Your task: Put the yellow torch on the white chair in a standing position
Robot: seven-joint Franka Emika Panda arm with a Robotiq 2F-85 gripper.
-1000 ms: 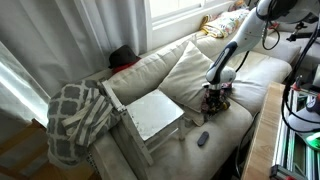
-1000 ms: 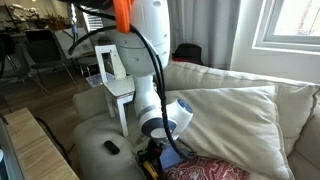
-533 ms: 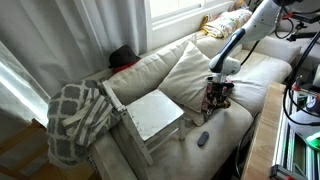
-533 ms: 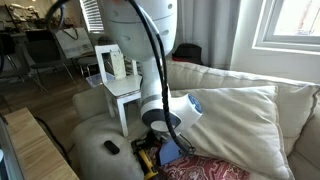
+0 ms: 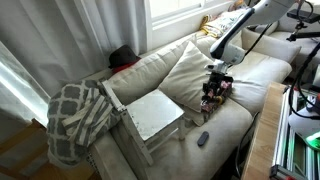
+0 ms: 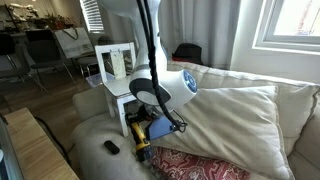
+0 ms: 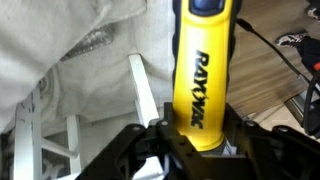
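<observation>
The desk (image 5: 228,124) is the seat of a cream sofa, soft and uneven. On its left part rests the white chair (image 5: 156,116), its flat pale seat facing up. Draped over the far left end is a checked throw (image 5: 74,116). Just right of the chair, near the front edge, lies a small dark oval gadget (image 5: 203,139), apart from the chair's legs. A large cream cushion (image 5: 190,66) leans at the back. In an exterior view a red patterned cloth (image 6: 215,166) lies on the seat in front of that cushion.
</observation>
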